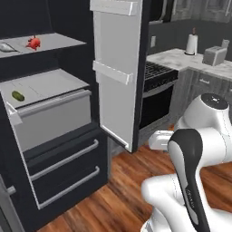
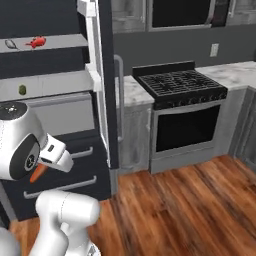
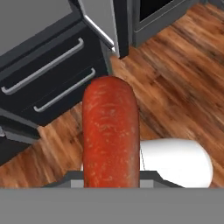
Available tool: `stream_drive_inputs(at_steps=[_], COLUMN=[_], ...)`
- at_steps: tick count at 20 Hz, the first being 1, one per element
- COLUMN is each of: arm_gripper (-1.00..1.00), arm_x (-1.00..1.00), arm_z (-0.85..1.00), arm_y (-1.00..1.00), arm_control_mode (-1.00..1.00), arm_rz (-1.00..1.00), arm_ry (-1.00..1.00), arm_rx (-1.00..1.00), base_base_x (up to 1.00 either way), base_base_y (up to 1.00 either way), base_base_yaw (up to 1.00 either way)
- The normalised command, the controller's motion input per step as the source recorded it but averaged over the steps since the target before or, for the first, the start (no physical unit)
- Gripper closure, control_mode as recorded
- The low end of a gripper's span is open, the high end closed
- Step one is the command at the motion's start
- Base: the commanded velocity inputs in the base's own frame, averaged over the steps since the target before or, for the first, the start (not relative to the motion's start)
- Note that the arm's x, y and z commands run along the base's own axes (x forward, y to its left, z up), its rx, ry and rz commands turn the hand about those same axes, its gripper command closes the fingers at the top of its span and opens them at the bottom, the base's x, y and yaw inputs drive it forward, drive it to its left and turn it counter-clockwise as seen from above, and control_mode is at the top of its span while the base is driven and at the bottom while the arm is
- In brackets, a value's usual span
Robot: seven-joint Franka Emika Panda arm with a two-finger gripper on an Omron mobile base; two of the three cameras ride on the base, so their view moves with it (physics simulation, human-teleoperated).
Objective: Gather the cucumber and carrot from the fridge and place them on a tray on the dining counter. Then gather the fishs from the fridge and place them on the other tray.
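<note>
My gripper is shut on the carrot, a thick orange-red root that runs up the middle of the hand view; its fingertips are hidden behind it. In the right base view the carrot's tip pokes out under the hand, held low in front of the fridge. The fridge stands open. A dark-green cucumber lies on its lower shelf. The red-orange fish and the silver fish lie on the shelf above. The trays and dining counter are out of view.
The open fridge door juts out to the right of the shelves. Beyond it stand a black stove, a marble kitchen counter with a paper towel roll and a toaster. Wooden floor lies open to the right.
</note>
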Motion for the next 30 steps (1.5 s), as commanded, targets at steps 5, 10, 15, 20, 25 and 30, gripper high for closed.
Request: stream_drive_inputs(at_steps=[5,10,15,20,25,30], arm_gripper=[1.00,1.00,1.00,1.00,1.00,1.00], arm_x=[0.00,0.00,0.00,0.00,0.00,0.00], arm_z=[0.00,0.00,0.00,0.00,0.00,0.00], arm_y=[0.00,0.00,0.00,0.00,0.00,0.00], arm_control_mode=[1.00,1.00,1.00,1.00,1.00,1.00], arm_rz=[0.00,0.00,0.00,0.00,0.00,0.00], arm_ry=[0.00,0.00,0.00,0.00,0.00,0.00], arm_rx=[0.00,0.00,0.00,0.00,0.00,0.00], base_base_x=[-0.40,-0.40,-0.34,-0.30,-0.22,-0.10], base_base_y=[0.00,-0.05,-0.08,-0.06,-0.05,-0.05], base_base_yaw=[-0.53,-0.51,-0.48,-0.48,-0.49,-0.50])
